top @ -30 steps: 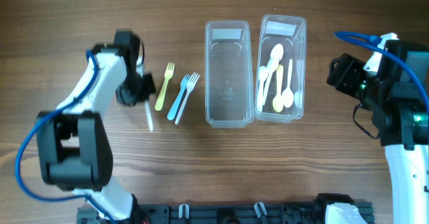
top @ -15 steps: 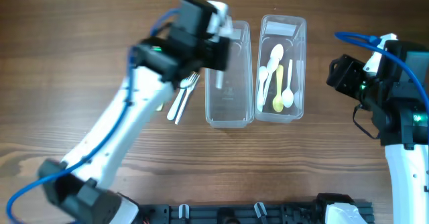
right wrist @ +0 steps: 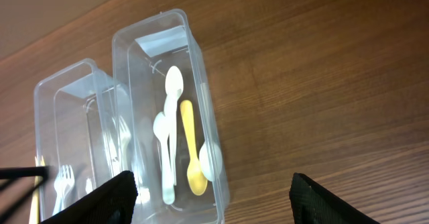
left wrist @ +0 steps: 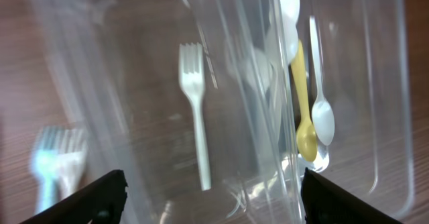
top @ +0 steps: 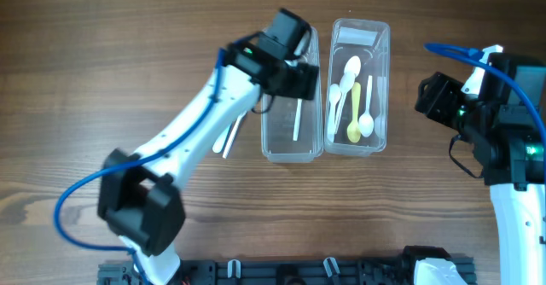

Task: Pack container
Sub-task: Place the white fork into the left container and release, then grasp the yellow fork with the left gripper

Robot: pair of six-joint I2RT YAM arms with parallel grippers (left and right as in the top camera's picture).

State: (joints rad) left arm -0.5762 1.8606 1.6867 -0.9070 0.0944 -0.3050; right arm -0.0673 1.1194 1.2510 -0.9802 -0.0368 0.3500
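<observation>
Two clear containers stand side by side. The left container holds one white fork lying flat on its floor. In the right container lie several spoons, among them a yellow spoon. My left gripper hovers over the left container, open, with the fork loose below it. Off to the right of the containers my right gripper is open and holds nothing.
Fork handles poke out from under my left arm on the table left of the containers; a blurred blue fork shows in the left wrist view. Bare wood lies between the right container and my right arm.
My left arm swung from the table's left side to over the left container with the white fork. Its jaws opened and the fork now lies in the container. The right arm stayed still.
</observation>
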